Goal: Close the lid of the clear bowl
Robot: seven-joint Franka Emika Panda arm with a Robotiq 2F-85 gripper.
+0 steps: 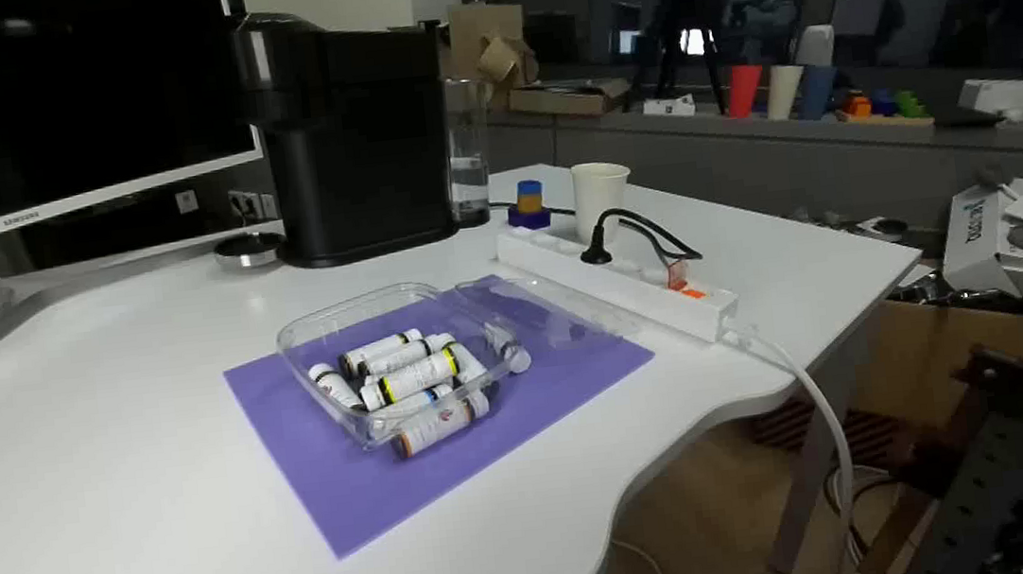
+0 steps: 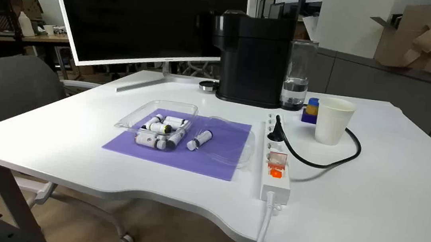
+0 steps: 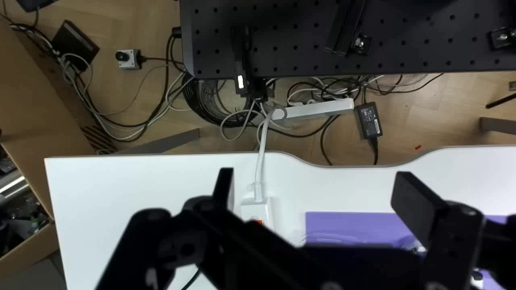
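Note:
The clear bowl is a shallow transparent container on a purple sheet, holding several white vials; it also shows in an exterior view. The transparent lid lies open and flat beside the bowl, partly past the sheet's edge, near the power strip; it shows too in an exterior view. One vial lies apart from the others, between bowl and lid. My gripper is open and empty, high above the table edge. In the wrist view the lid's edge shows faintly; my gripper hides most of the bowl. Neither exterior view shows my gripper.
A white power strip with a black plug runs beside the lid. A paper cup and small colored blocks stand behind it. A black coffee machine and a monitor stand at the back. The purple sheet lies under the bowl.

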